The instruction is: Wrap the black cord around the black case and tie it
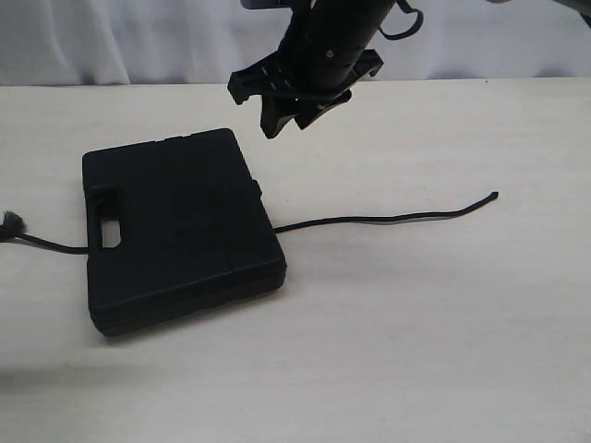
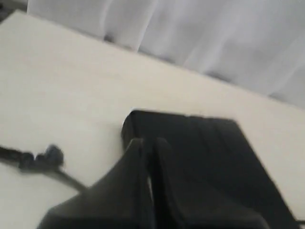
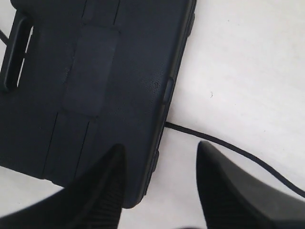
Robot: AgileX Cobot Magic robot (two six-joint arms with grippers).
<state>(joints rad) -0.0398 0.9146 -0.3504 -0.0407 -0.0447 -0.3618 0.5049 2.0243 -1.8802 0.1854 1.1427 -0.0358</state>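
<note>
Nearest us we see one black case (image 1: 175,221) lying flat left of centre, one black cord (image 1: 388,219) running under it, its tufted knot (image 1: 11,221) out left and its long end trailing right. The left gripper (image 2: 148,143), pinched nearly closed and empty, is near a case corner and that knot. Farther back, the right gripper (image 1: 286,120) hovers past the case's far edge, part open and empty.

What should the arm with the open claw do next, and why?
Probably lower the right gripper onto the black cord where it leaves the black case and close. Its jaws stand open and empty, and the cord only runs under the case, flat on the table, not yet wrapped.
</note>
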